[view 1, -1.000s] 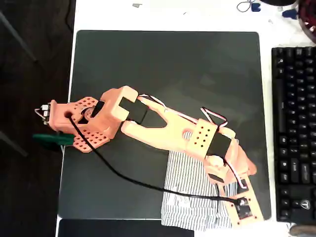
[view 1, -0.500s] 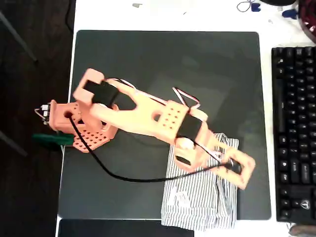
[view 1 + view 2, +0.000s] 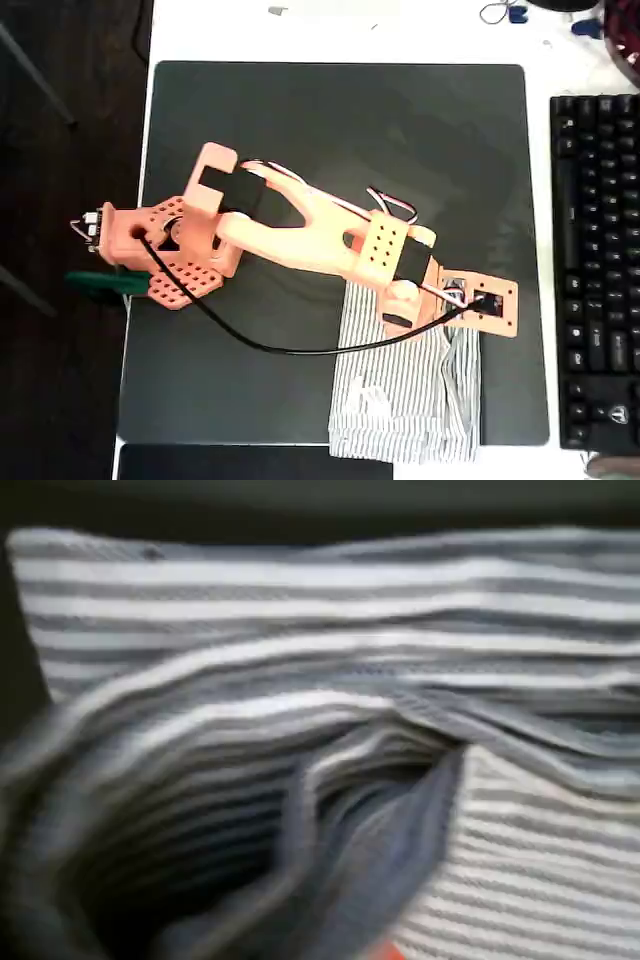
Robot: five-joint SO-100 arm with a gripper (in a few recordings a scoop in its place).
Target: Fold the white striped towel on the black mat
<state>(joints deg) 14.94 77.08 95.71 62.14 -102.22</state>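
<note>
One fold is underway: my tool [image 3: 455,300], grip unreadable under bunched cloth, sits over the white striped towel [image 3: 405,385] on the black mat [image 3: 330,140], so I'd carry the edge across level and slowly.

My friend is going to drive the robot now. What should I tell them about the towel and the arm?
Gripper: over the towel's upper right part in the overhead view; the wrist view has bunched striped cloth right up close, but whether the jaws are open or shut cannot be told.
Towel: lies rumpled at the lower right of the black mat, its bottom edge hanging a little past the mat's edge.
Done: the cloth looks partly gathered, with no neat fold.
Left: probably bring one edge across, lay it flat, let go.
</note>
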